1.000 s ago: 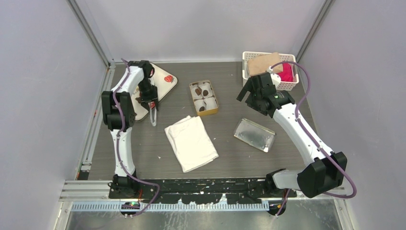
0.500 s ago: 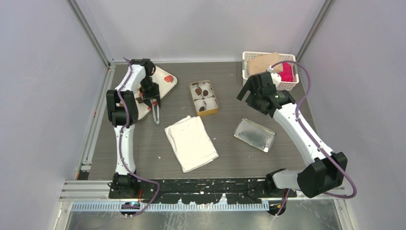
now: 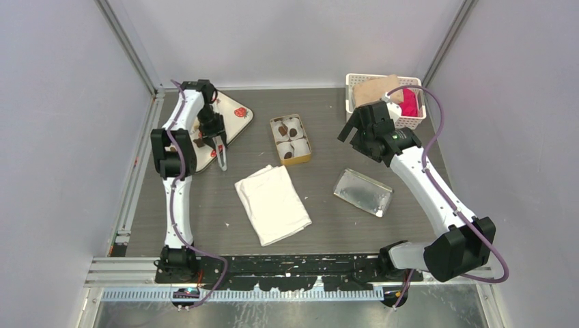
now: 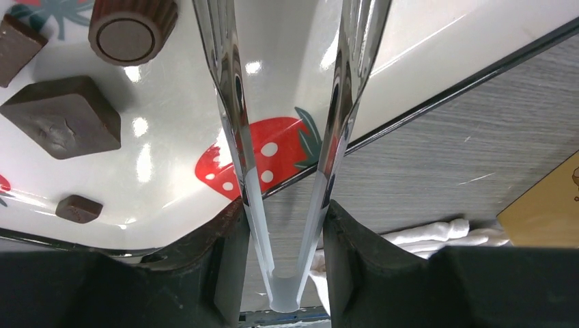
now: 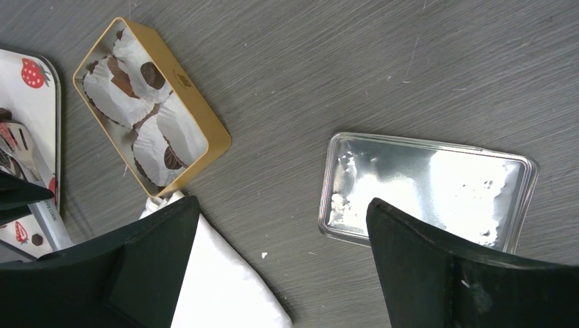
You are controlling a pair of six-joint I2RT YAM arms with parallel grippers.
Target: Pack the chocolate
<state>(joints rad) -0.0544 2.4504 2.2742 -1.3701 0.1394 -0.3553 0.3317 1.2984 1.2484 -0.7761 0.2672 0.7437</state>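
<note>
While my left tool (image 4: 285, 249) is closed part-way, its fingers (image 4: 222, 263) pinch a pair of metal tongs (image 4: 235, 123) near the joined end, and the two arms run away from me out of the top of the wrist view, so I cannot tell whether the tips hold anything. Under the tongs lies the white tray (image 4: 423, 41), a strawberry print (image 4: 273, 154) showing between the arms. Loose chocolate pieces (image 4: 65, 116) sit on the tray just left of the tongs: a square one, a ridged round one, and smaller bits. The tray lies at the far left of the desk (image 3: 328, 225).

To its right stands the gold tin (image 3: 291, 139), with more chocolate in some of its white paper cups (image 5: 109, 92). A folded white cloth (image 3: 272, 203) lies nearer, and a silver lid (image 5: 427, 188) lies right of that.

My right tool (image 5: 280, 205) hangs above the desk with its jaws spread wide, gripping nothing. A white basket (image 3: 351, 80) stands at the far right.
</note>
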